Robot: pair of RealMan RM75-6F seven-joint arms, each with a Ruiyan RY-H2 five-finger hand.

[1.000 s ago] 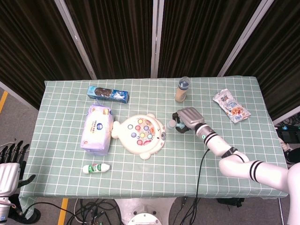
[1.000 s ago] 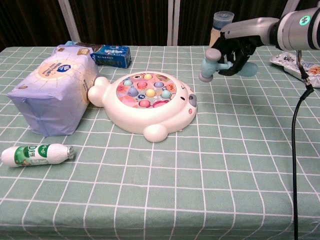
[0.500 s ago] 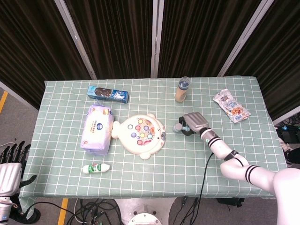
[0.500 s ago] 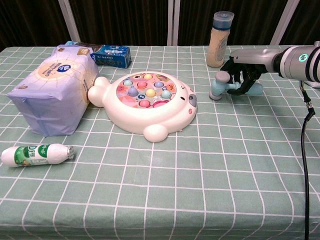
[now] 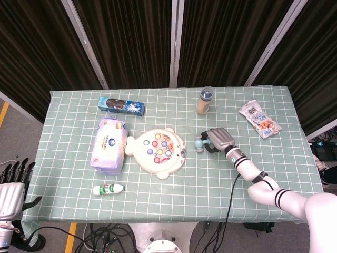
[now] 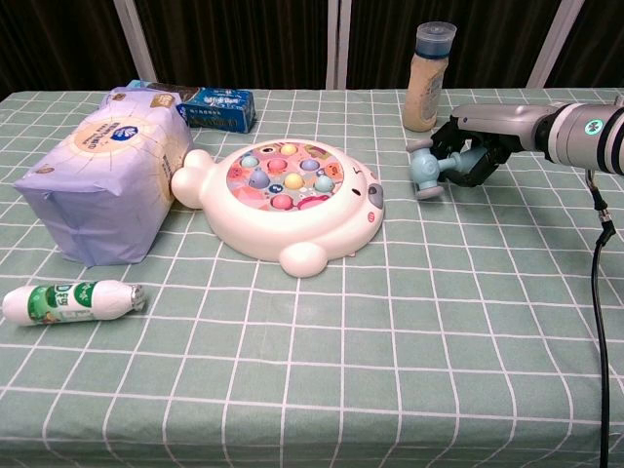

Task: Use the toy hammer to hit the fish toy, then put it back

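The fish toy (image 5: pixel 158 151) (image 6: pixel 292 205), a cream fish-shaped board with coloured pegs, lies at the table's middle. To its right is the pale blue toy hammer (image 5: pixel 199 143) (image 6: pixel 426 172), its head low at the tablecloth. My right hand (image 5: pixel 218 139) (image 6: pixel 473 156) grips the handle, fingers curled around it; the handle is mostly hidden. A gap of about one grid square separates the hammer head from the fish toy's edge. My left hand (image 5: pixel 11 184) hangs off the table's lower left corner, fingers spread, holding nothing.
A purple tissue pack (image 6: pixel 102 180) touches the fish toy's left side. A blue biscuit box (image 6: pixel 219 107) lies behind it. A capped bottle (image 6: pixel 427 78) stands just behind my right hand. A snack packet (image 5: pixel 259 119) lies far right, a small white bottle (image 6: pixel 70 301) front left.
My right hand has come down with the hammer from above the table to the cloth right of the fish toy. The left hand stayed put.
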